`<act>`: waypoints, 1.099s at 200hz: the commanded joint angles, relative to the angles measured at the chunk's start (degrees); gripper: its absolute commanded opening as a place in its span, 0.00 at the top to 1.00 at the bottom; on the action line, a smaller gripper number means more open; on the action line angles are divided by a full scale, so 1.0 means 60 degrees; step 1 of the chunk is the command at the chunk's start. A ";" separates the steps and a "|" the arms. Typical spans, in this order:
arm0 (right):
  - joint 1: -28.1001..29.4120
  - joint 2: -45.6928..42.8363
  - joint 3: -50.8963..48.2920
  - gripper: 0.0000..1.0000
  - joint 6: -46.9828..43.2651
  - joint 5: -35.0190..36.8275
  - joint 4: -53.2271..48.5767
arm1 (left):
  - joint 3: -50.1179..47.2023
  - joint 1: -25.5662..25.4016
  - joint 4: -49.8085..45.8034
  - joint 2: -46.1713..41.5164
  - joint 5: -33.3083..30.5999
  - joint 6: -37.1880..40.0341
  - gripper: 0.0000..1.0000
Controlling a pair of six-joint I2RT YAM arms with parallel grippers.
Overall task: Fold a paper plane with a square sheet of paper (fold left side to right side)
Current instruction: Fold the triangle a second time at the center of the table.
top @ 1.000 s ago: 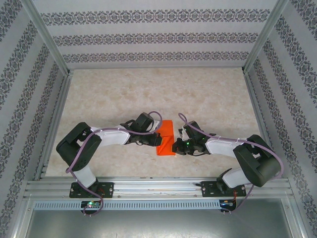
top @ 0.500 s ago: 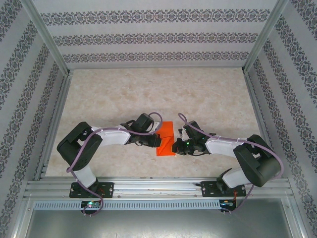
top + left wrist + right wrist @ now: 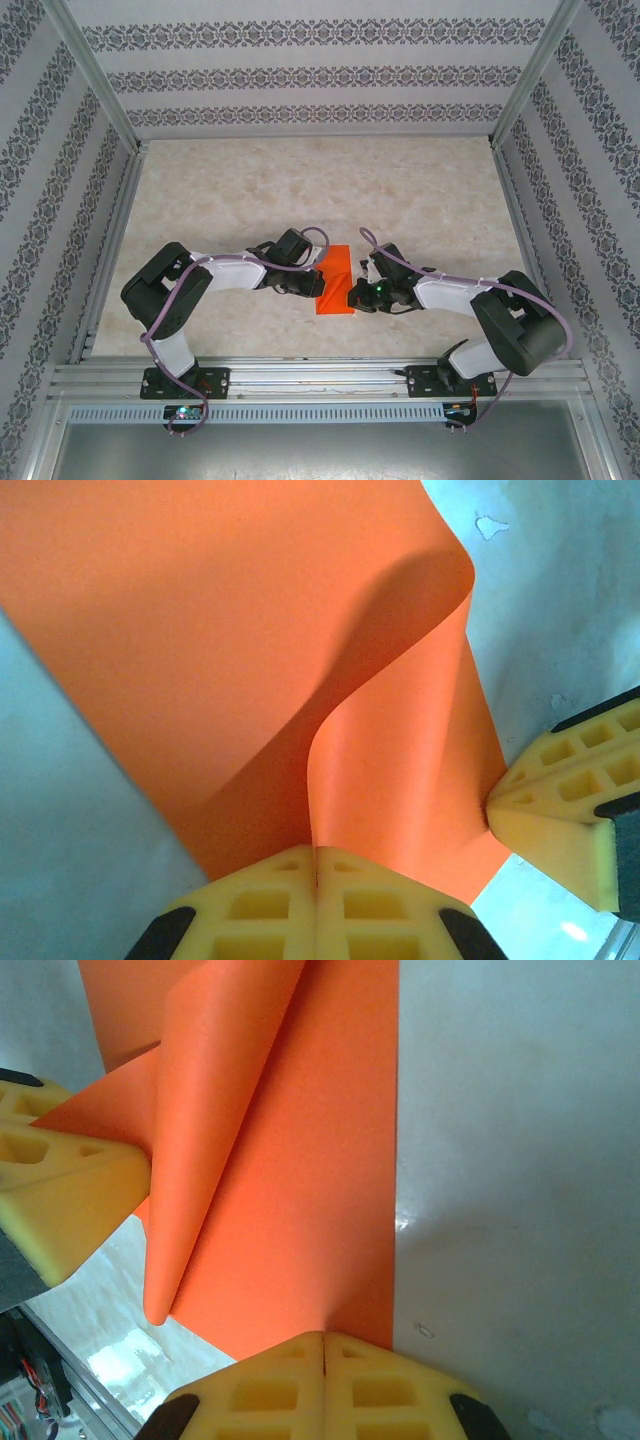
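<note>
My left gripper [image 3: 316,854] pinches the paper [image 3: 200,630]; my closed right gripper [image 3: 324,1340] pins its 3 o'clock edge; slippage would skew the crease.

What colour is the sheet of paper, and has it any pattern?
Plain bright orange, no pattern: the square sheet of paper shows best in the left wrist view.

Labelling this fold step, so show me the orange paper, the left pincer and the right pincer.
orange paper [image 3: 335,300], top view, its flat near part.
left pincer [image 3: 316,852], left wrist view, seam between shut yellow fingertips.
right pincer [image 3: 325,1338], right wrist view, seam between shut yellow fingertips.
</note>
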 commanded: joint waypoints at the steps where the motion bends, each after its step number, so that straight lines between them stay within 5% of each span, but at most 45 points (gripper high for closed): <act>1: 0.0089 0.0250 0.0031 1.00 -0.0257 0.0338 -0.0578 | 0.0268 0.0168 -0.0379 -0.0108 -0.0086 0.0312 0.97; 220: 0.0093 0.0219 0.0100 1.00 -0.0354 0.0398 -0.0795 | 0.0360 0.0285 -0.0432 -0.0250 -0.0031 0.0515 0.97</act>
